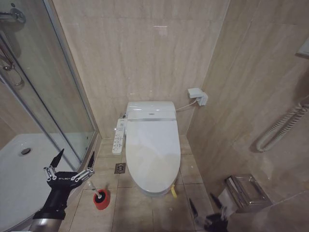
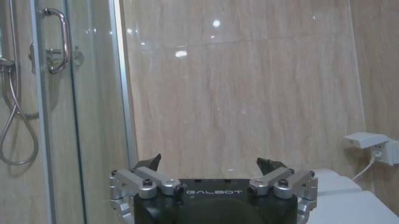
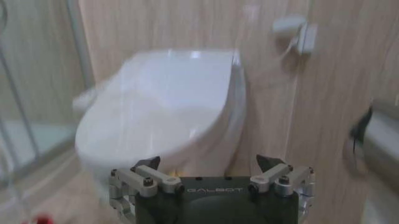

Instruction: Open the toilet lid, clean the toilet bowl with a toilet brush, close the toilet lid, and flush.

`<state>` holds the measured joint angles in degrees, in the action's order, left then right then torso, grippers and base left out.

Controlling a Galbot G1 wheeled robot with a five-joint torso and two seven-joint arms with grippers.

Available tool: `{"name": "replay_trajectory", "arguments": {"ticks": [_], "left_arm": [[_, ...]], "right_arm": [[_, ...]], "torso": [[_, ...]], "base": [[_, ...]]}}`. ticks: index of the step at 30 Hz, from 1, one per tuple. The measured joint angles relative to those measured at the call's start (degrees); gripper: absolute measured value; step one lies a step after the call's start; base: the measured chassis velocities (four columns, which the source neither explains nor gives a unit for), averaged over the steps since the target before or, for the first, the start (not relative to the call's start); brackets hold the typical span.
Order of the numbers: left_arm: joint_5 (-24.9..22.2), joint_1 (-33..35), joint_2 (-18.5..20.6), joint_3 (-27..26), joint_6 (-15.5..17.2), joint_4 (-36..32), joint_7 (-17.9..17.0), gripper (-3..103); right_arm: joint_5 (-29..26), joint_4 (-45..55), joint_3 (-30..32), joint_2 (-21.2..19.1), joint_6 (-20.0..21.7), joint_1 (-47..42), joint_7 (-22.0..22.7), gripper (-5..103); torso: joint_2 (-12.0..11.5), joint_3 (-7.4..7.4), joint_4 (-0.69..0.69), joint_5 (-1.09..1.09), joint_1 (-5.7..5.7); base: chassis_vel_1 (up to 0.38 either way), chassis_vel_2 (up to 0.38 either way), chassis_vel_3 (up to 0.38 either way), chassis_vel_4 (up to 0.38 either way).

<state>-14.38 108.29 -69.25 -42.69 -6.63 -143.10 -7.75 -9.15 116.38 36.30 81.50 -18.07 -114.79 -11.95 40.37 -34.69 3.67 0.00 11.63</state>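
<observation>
Toilet lid (image 1: 152, 147) shut flat over toilet bowl (image 1: 153, 189), yellow cord loop (image 1: 174, 191) hanging at front edge. Toilet brush (image 1: 98, 192) upright in red holder cup (image 1: 102, 199) on floor, left of bowl, near shower tray (image 1: 19, 179). Left gripper (image 1: 74, 160) raised above brush area, jaws wide apart, nothing held. Right gripper (image 1: 207, 204) low by front-right of bowl, jaws spread, empty. Button panel (image 1: 119, 136) on bowl's left side.

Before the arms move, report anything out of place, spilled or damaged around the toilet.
Nothing stands out. The toilet lid lies shut and square on the bowl, its yellow cord hanging at the front. The toilet brush stands in its red holder cup on dry floor tiles. The left hand hovers open above it.
</observation>
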Motion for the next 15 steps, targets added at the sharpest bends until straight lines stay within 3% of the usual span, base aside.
{"name": "replay_trajectory", "arguments": {"ticks": [7, 15], "left_arm": [[0.0, 0.0, 0.0, 0.0, 0.0, 0.0, 0.0, 100], [0.0, 0.0, 0.0, 0.0, 0.0, 0.0, 0.0, 100]], "right_arm": [[1.3, -7.2, -1.4, -0.3, -0.1, 1.7, -0.7, 100], [4.2, -15.2, -5.4, 0.6, 3.7, 9.8, 0.7, 100]], "torso": [[0.0, 0.0, 0.0, 0.0, 0.0], [0.0, 0.0, -0.01, -0.01, 0.0]], "base": [[0.0, 0.0, 0.0, 0.0], [0.0, 0.0, 0.0, 0.0]]}}
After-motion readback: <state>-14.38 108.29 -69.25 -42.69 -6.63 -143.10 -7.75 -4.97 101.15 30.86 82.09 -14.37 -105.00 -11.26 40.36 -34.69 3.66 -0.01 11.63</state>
